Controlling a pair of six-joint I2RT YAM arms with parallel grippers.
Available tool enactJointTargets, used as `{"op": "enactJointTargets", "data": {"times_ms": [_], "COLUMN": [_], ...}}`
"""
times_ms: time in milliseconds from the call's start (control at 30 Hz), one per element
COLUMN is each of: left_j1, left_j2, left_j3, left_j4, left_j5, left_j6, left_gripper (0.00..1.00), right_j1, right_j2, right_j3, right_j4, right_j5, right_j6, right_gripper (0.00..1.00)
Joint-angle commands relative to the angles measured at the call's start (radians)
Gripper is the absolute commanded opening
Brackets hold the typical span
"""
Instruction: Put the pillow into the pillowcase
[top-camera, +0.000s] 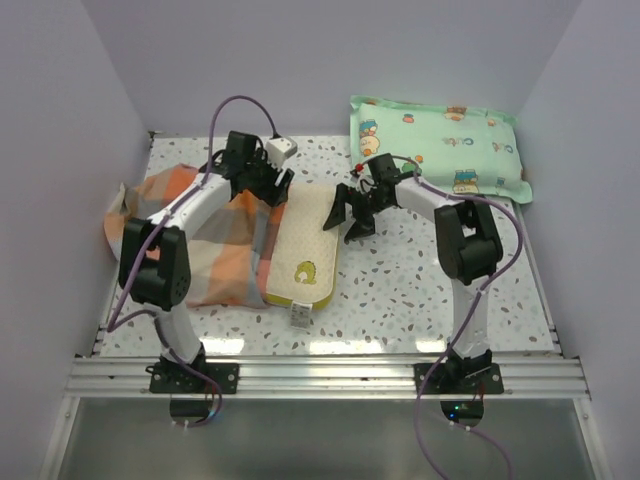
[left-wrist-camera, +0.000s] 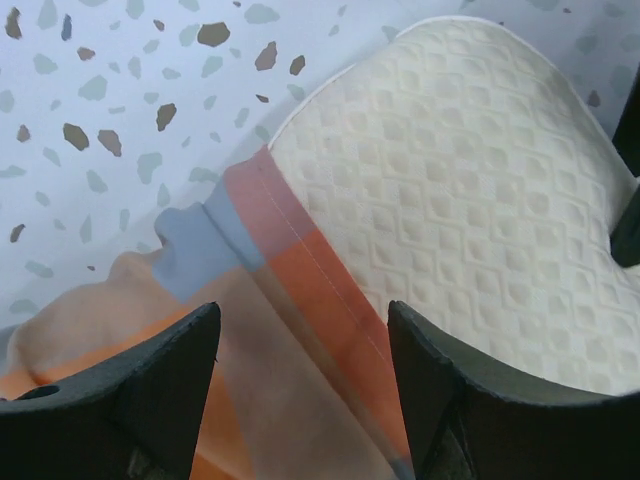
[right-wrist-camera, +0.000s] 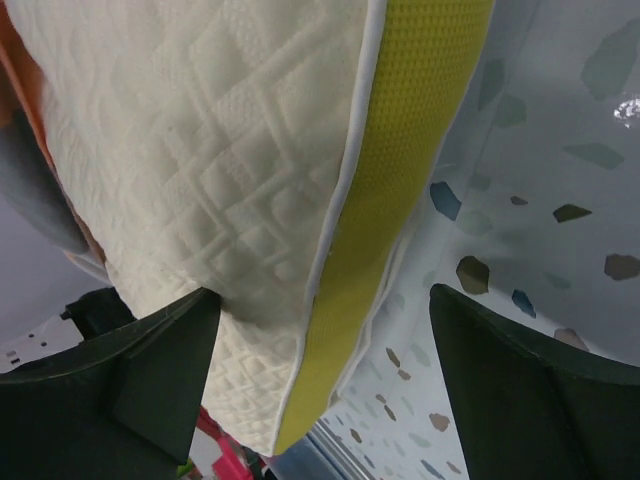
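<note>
Here we see the pillow (top-camera: 305, 250) lying on the tabletop (top-camera: 420, 285), the pillowcase (top-camera: 215, 250) touching its left edge. Our left end effector (top-camera: 274, 186) stands open over the pillow's far left corner; our right end effector (top-camera: 348, 222), also open, straddles its far right edge.

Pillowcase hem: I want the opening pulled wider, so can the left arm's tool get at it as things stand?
Probably yes. The left tool hangs right over the pillowcase hem, fabric between its open jaws, nothing covering it; the pillow lies just beside.
</note>
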Motion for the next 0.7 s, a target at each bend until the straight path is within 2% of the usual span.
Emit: {"op": "enactJointTargets", "data": {"times_ms": [0,67,133,200,233,267,300,333,367,400,433,467,500,600,633,667], "left_j1": [-0.015,-0.036,-0.045,-0.045,-0.045,-0.042,-0.042,-0.042,-0.042,-0.044,-0.044,-0.048,-0.053,-0.081,-0.09,-0.116], "left_j2": [0.087,0.122,0.154,0.168,0.17,0.168,0.167,0.165,0.165,0.163,0.159,0.157,0.159,0.16,0.162,0.162], "left_j3": [0.071,0.083,0.096,0.106,0.114,0.117,0.123,0.141,0.152,0.161,0.175,0.18,0.2,0.224,0.238,0.241], "left_j4": [0.027,0.034,0.018,-0.003,-0.005,-0.006,-0.012,-0.025,-0.035,-0.054,-0.061,-0.063,-0.068,-0.051,-0.042,-0.025], "left_j5": [-0.065,-0.123,-0.201,-0.255,-0.296,-0.304,-0.304,-0.286,-0.27,-0.249,-0.196,-0.18,-0.125,-0.007,0.092,0.124], "left_j6": [-0.141,-0.15,-0.156,-0.161,-0.161,-0.158,-0.157,-0.157,-0.157,-0.158,-0.166,-0.173,-0.181,-0.202,-0.225,-0.245], "left_gripper": [0.71,0.72,0.7,0.59,0.54,0.44,0.39,0.35,0.26,0.22,0.18,0.04,0.0,0.0,0.0,0.0], "right_j1": [0.015,0.022,0.025,0.028,0.028,0.029,0.029,0.029,0.029,0.031,0.031,0.031,0.034,0.048,0.052,0.058], "right_j2": [0.023,0.04,0.047,0.045,0.039,0.036,0.033,0.03,0.03,0.031,0.031,0.04,0.045,0.054,0.054,0.053], "right_j3": [0.026,0.031,0.022,0.006,-0.001,-0.007,-0.021,-0.026,-0.029,-0.032,-0.03,-0.024,-0.015,0.0,0.006,0.011], "right_j4": [0.12,0.132,0.132,0.124,0.12,0.123,0.123,0.132,0.137,0.143,0.147,0.147,0.15,0.167,0.184,0.19], "right_j5": [-0.054,-0.054,-0.054,-0.051,-0.048,-0.048,-0.048,-0.046,-0.048,-0.053,-0.056,-0.06,-0.071,-0.098,-0.105,-0.111], "right_j6": [0.085,0.088,0.087,0.062,0.053,0.045,0.032,0.025,0.016,0.012,0.005,-0.004,-0.004,-0.004,0.001,0.005], "right_gripper": [0.88,0.87,0.8,0.71,0.61,0.57,0.52,0.43,0.37,0.31,0.22,0.18,0.15,0.06,0.04,0.0]}}
